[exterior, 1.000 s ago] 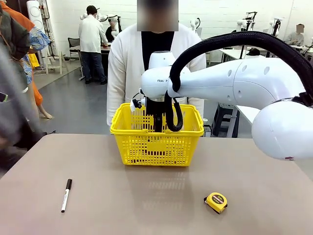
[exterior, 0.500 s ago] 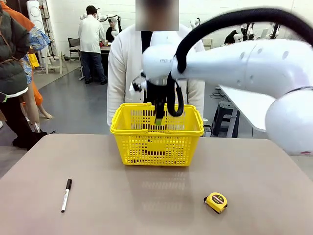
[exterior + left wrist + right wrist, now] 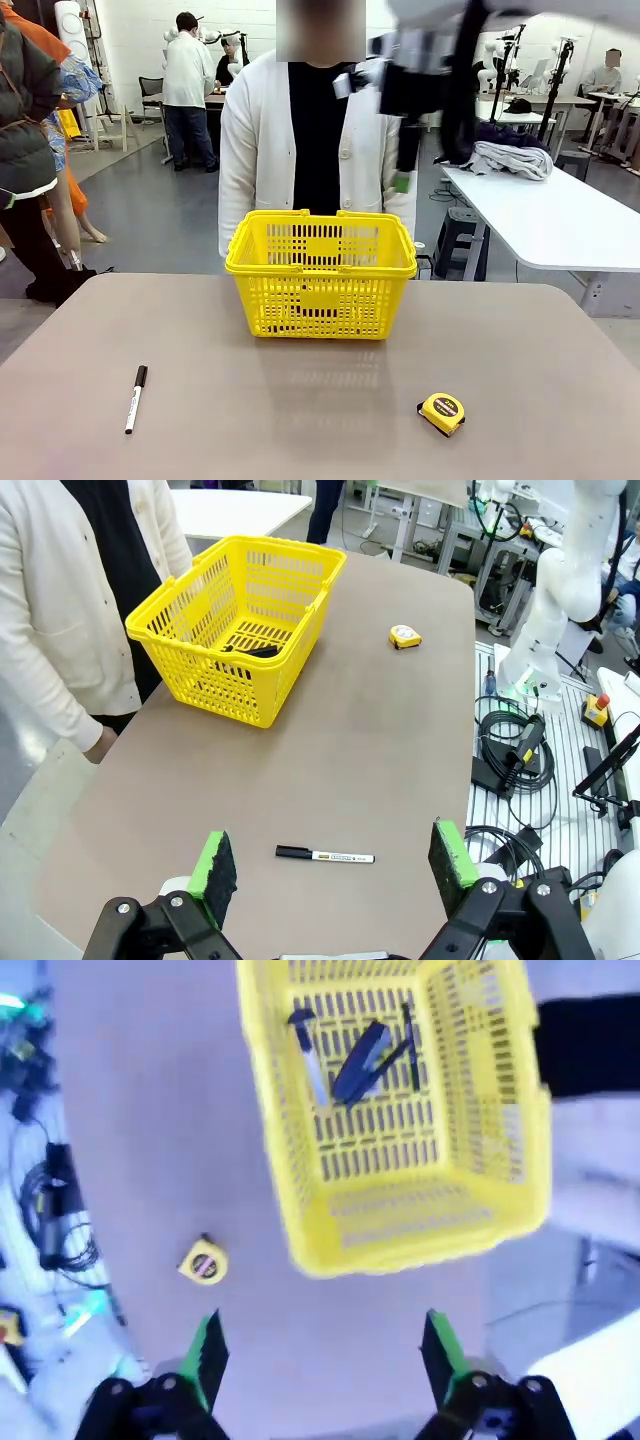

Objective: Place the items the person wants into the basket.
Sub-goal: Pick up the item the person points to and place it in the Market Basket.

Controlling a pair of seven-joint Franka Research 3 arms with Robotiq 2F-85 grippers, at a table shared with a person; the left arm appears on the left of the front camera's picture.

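The yellow basket [image 3: 320, 275] stands at the table's far middle, in front of the person [image 3: 318, 150] in a white cardigan. Seen from above, the basket [image 3: 400, 1210] holds a long black stapler [image 3: 362, 1058], a thin black pen [image 3: 408, 1035] and a third long item [image 3: 308, 1060], too blurred to name. My right gripper [image 3: 324, 1350] hangs open and empty high above the basket; in the front view it is a blur [image 3: 404, 170] at the top. My left gripper [image 3: 332, 860] is open and empty, high over the table's near left.
A white marker with a black cap [image 3: 135, 397] lies at the front left of the table. A yellow tape measure [image 3: 442, 412] sits at the front right. Other tables and people are farther back in the room.
My right arm has lifted out of the basket, rising up and to the right. The basket, marker and tape measure have not moved.
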